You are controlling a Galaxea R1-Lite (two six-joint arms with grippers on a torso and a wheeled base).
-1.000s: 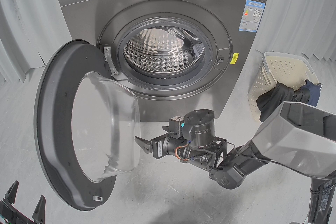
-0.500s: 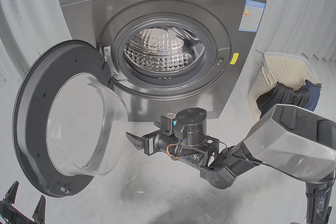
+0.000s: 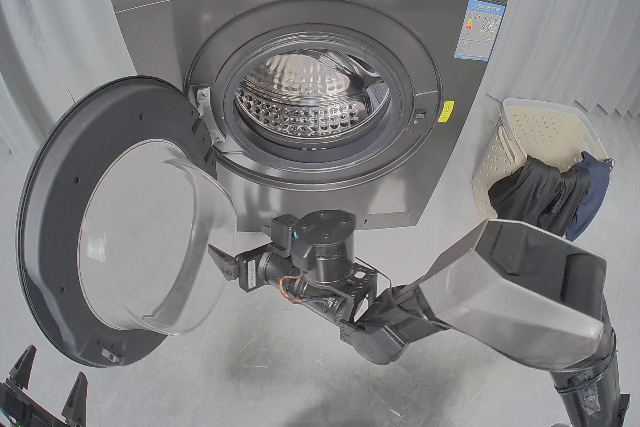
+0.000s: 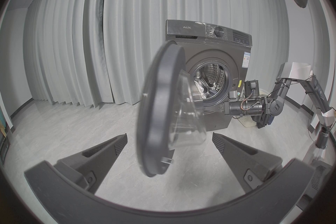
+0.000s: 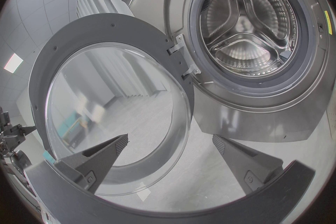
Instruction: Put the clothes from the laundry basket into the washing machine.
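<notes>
The grey washing machine (image 3: 167,28) stands with its round door (image 3: 87,135) swung wide to the left, and its steel drum (image 3: 313,95) holds nothing. At the right, a cream laundry basket (image 3: 547,108) leans by the machine, with black and navy clothes (image 3: 540,185) spilling over its rim. My right gripper (image 3: 223,261) is open and holds nothing, low in front of the machine, its tips beside the door's glass bowl (image 3: 153,235). In the right wrist view the right gripper (image 5: 169,146) faces the door (image 5: 101,28). My left gripper (image 3: 50,375) stands open at the near left.
Pale curtains (image 3: 573,15) hang behind and on both sides of the machine. The open door (image 4: 157,109) takes up floor space left of the machine. Bare grey floor (image 3: 267,368) lies in front.
The door has swung further open to the left. My right arm has moved left, its gripper staying by the door's glass. The left gripper has not moved.
</notes>
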